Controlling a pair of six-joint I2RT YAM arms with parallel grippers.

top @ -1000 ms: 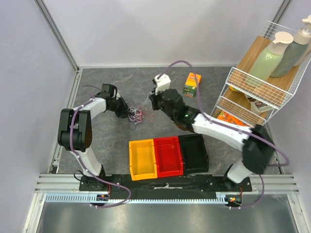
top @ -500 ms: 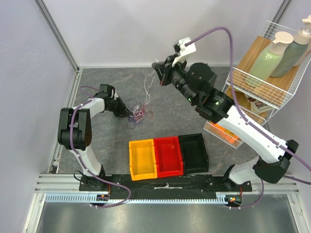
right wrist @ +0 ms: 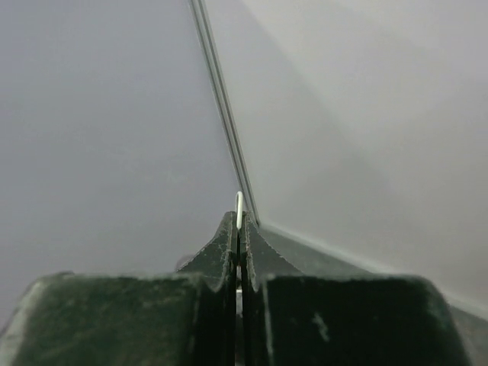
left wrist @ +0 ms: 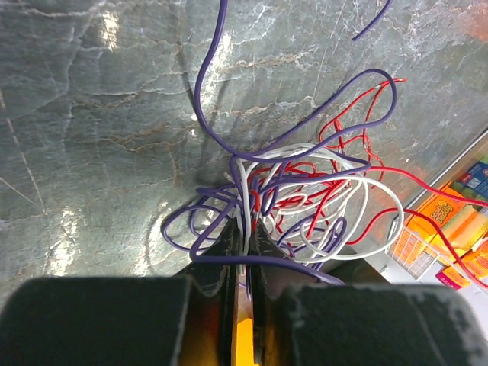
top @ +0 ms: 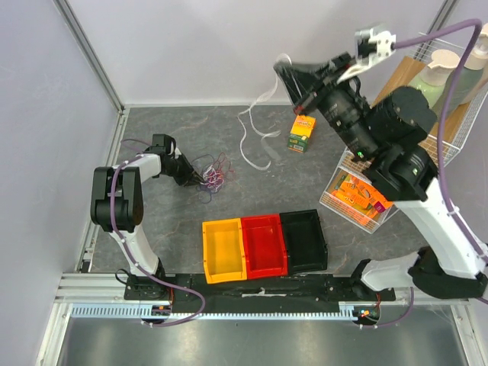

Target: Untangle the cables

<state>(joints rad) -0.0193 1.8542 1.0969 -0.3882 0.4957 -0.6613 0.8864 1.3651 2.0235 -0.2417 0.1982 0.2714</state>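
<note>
Thin purple, red, white cables (left wrist: 305,197) in loops

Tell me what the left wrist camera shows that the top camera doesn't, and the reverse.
Only the left wrist view: the left gripper closed on white and purple strands at the near edge of the tangle, with separate red, white and purple loops readable. Only the top view: the right gripper raised high, holding a white cable that dangles toward the table. Both: the tangle on the grey table with the left gripper at it.
</note>
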